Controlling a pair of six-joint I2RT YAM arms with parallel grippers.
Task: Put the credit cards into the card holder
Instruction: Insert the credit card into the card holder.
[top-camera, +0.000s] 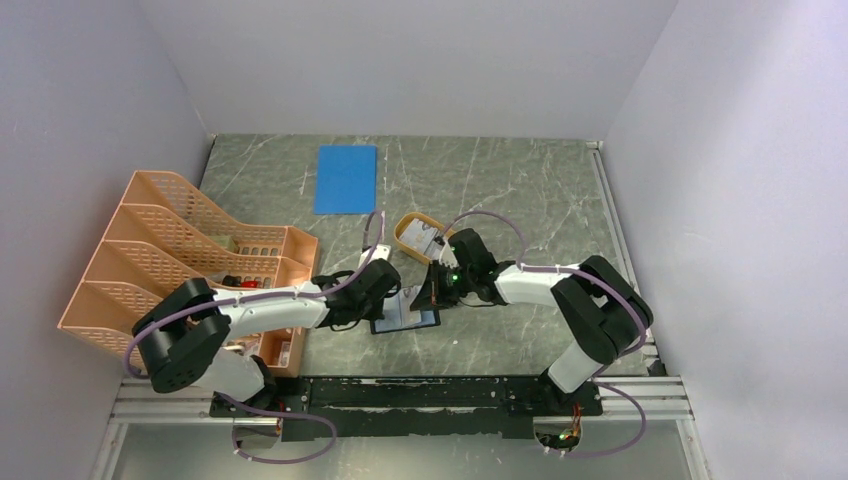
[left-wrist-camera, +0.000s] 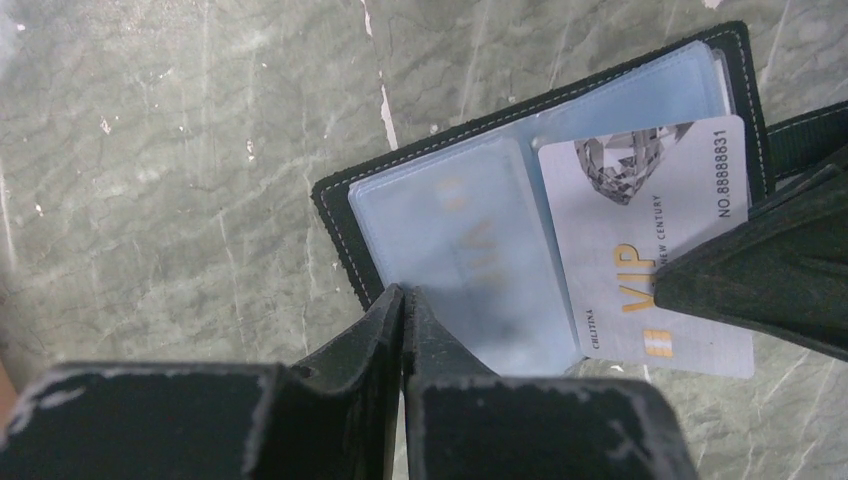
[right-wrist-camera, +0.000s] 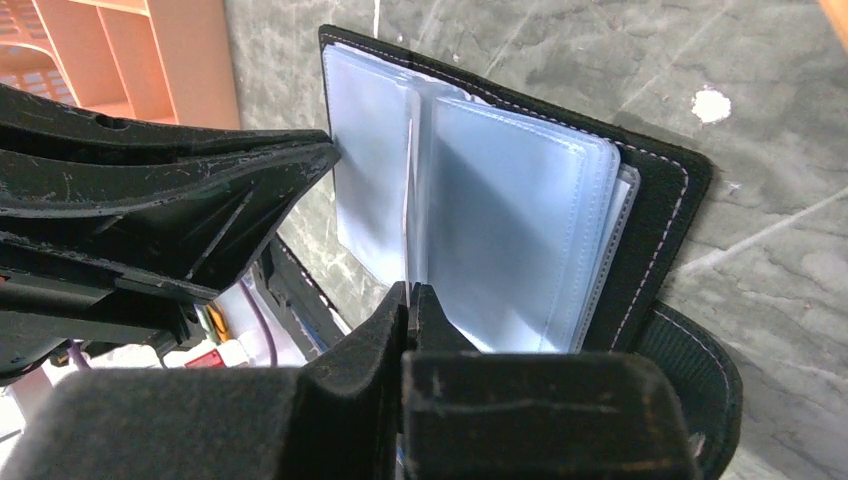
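- The card holder (left-wrist-camera: 335, 205) lies open on the counter (left-wrist-camera: 180, 150) between the arms. It is probably light, and its clear sleeves (right-wrist-camera: 520, 220) look floppy.
- The VIP card (left-wrist-camera: 650, 230) looks thin, stiff and slick, so it is best pinched by an edge.
- The right gripper (right-wrist-camera: 409, 290) has its jaws pinching that card. The left gripper (left-wrist-camera: 403, 295) has its jaws closed at a sleeve's edge.

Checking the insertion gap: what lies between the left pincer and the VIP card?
One clear sleeve of the open card holder spans from the left pincer to the VIP card; the left wrist view shows it.

White arms (top-camera: 270, 305), black joints, purple cables (top-camera: 492, 214)
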